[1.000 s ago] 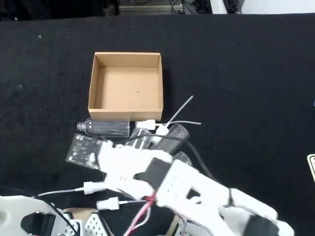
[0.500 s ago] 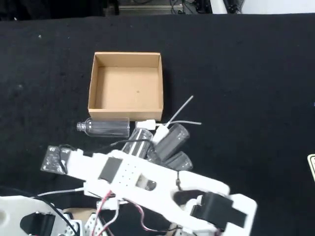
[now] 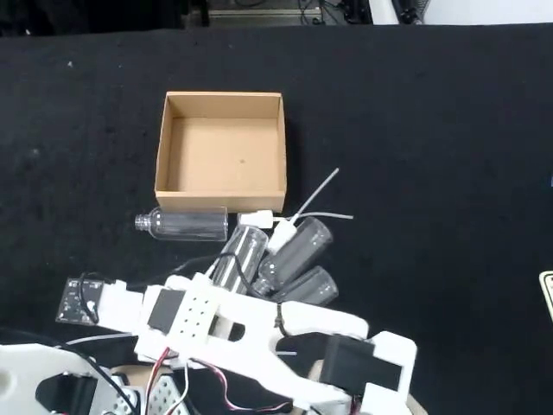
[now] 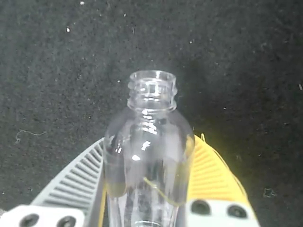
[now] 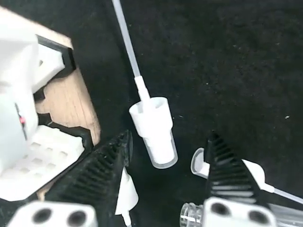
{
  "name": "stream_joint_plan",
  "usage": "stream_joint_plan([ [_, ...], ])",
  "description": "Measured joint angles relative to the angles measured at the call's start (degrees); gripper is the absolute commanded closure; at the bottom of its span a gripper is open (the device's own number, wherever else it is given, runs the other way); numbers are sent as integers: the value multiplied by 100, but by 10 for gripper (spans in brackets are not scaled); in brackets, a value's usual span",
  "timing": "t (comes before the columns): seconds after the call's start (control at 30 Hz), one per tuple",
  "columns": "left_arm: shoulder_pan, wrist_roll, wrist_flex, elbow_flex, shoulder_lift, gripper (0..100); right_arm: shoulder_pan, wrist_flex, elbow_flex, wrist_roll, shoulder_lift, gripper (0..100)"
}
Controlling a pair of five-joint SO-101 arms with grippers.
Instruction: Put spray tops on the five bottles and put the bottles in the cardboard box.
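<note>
The left pincer point(image 4: 149, 142) is clenched on a clear bottle point(image 4: 147, 161) with its threaded neck bare. The right pincer point(image 5: 169, 137) hangs released, its jaws either side of a spray top point(image 5: 152, 124) lying on the black counter point(image 5: 227, 56). By the cardboard box point(image 3: 223, 201) lies a lone bottle point(image 3: 183, 224) — a cluster of three bottles point(image 3: 294, 248) sits near it.

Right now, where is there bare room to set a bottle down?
Open black table right of the cardboard box and left of it. Crowded on the box's near side: lone bottle, three clustered bottles, spray top, an arm.
</note>
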Motion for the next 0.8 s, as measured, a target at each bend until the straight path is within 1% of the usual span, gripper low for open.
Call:
stream_joint_plan([
  [0.33,0,9,0,0,0,971,-9,-475,0,26,598,775],
  [0.4,-9,9,0,0,0,971,9,-545,0,176,703,836],
  [0.5,-9,9,0,0,0,971,0,-580,0,334,756,986],
  [0.53,-9,9,0,0,0,971,9,-607,0,352,756,989],
  [0.6,-9,9,0,0,0,971,79,-642,0,360,738,963],
  [0.67,-9,9,0,0,0,971,246,-642,0,360,730,979],
  [0.8,-9,9,123,-26,0,971,703,-440,0,352,9,983],
])
